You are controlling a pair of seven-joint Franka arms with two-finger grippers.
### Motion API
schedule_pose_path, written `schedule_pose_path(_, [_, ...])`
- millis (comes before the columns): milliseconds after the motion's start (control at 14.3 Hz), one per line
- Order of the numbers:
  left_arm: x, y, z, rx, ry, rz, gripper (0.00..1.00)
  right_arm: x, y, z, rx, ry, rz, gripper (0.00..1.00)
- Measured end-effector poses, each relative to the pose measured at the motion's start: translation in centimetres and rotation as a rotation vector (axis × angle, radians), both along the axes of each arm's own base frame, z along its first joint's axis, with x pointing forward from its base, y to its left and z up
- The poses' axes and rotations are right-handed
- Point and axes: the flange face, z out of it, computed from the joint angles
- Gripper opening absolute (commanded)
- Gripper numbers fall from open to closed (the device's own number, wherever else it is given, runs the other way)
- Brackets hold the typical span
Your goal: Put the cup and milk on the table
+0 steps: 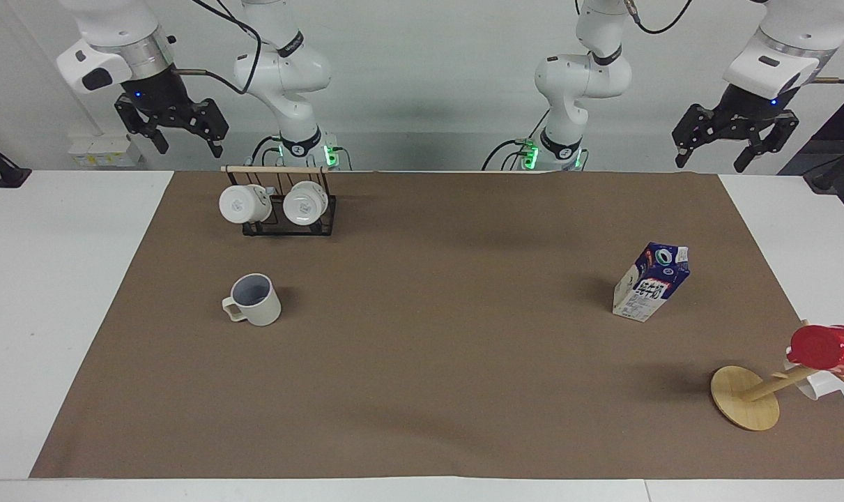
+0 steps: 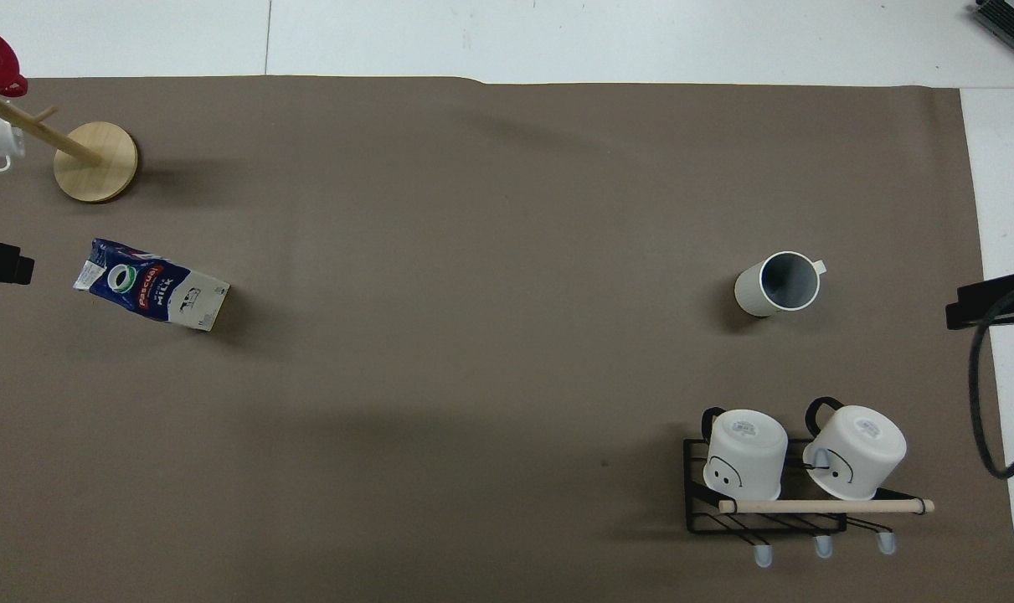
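The cream-beige cup (image 1: 256,300) stands upright on the brown sheet of the table (image 1: 422,376), toward the right arm's end; it also shows in the overhead view (image 2: 779,283) with its grey-blue inside up. The blue and white milk carton (image 1: 650,282) stands on the sheet toward the left arm's end and also shows in the overhead view (image 2: 151,285). My right gripper (image 1: 188,145) is open and empty, raised high at the right arm's end of the table, about as far from the robots as the cup. My left gripper (image 1: 711,160) is open and empty, raised likewise at the left arm's end.
A black wire rack (image 1: 279,222) with two white mugs stands nearer to the robots than the cup. A wooden mug stand on a round disc (image 1: 744,397) holds a red cup (image 1: 829,347) and a white mug (image 1: 812,385), farther from the robots than the milk.
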Motion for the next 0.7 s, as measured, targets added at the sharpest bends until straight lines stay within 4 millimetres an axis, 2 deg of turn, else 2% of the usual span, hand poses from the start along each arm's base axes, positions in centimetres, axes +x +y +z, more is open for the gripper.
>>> schedule_pose_path(700, [0.47, 0.16, -0.78, 0.002, 0.016, 0.004, 1.00, -0.02, -0.16, -0.03, 0.000, 0.001, -0.003, 1.00])
